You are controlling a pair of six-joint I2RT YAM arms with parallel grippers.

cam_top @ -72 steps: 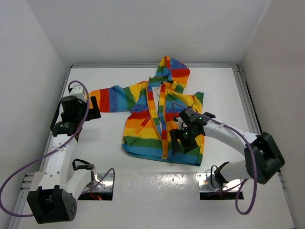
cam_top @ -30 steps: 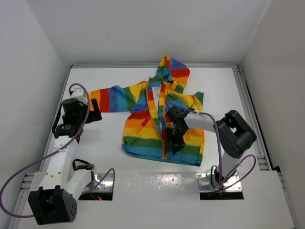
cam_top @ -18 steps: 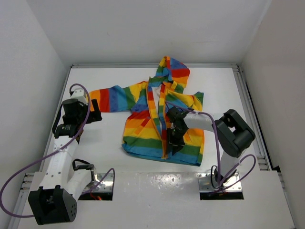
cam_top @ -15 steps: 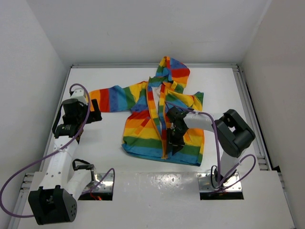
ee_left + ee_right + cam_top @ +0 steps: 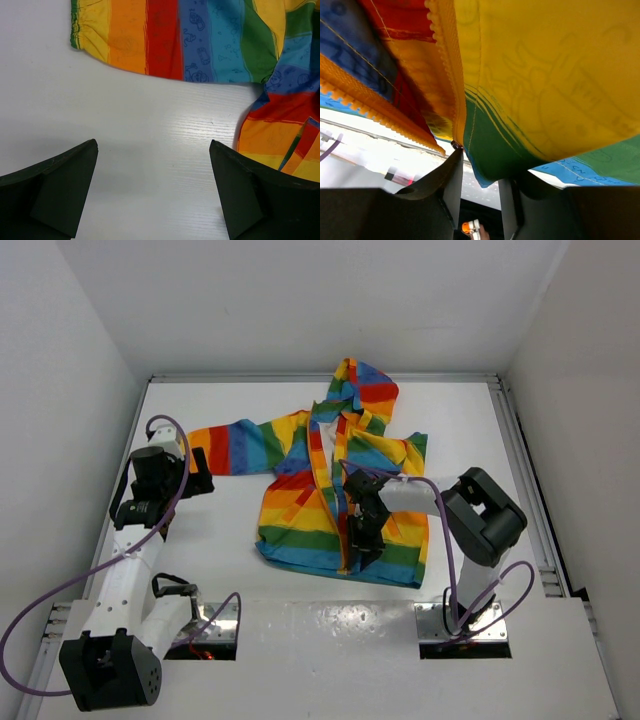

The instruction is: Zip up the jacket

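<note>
Barely started: zipper (image 5: 449, 75) on the jacket (image 5: 300, 495) lies undone, my right tool (image 5: 480, 192) straddles the bottom hem (image 5: 492, 160) but I can't tell if it grips, left tool (image 5: 152, 192) gapes wide.

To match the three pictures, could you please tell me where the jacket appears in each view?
Top external: the jacket lies spread mid-table, right hand at its lower front.
Left wrist: its sleeve crosses the top, body at right edge.
Right wrist: striped fabric fills the upper frame, hem at the fingertips.
Shared landmark: the white table under it.
</note>
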